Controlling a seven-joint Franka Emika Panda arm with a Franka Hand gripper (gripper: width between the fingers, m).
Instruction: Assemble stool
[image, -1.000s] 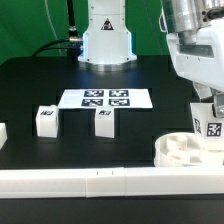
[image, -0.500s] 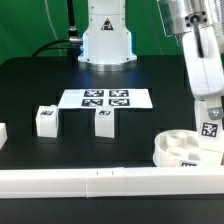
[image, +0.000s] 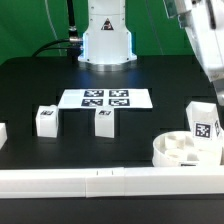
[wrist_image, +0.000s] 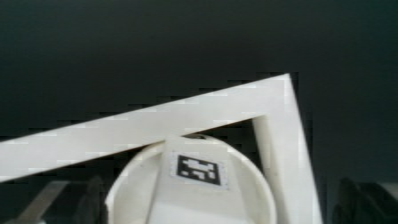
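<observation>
The round white seat (image: 178, 150) lies at the exterior view's lower right, by the front rail, its ribbed side up. One tagged white leg (image: 203, 125) stands upright on its far right part, free of the arm (image: 205, 45) above it. In the wrist view that leg (wrist_image: 199, 168) fills the foreground between the spread fingers of my gripper (wrist_image: 199, 205), with the seat's white rim on each side; the gripper is open and holds nothing. Two more legs (image: 45, 120) (image: 104, 121) stand on the black table in front of the marker board.
The marker board (image: 105, 98) lies mid-table before the robot base (image: 105, 40). A long white rail (image: 100, 181) runs along the front edge, and its corner (wrist_image: 267, 110) shows in the wrist view. A white piece (image: 2, 133) sits at the left edge.
The gripper has opened and let go of the leg, which stays standing on the seat. The arm has risen, so the whole leg now shows.
</observation>
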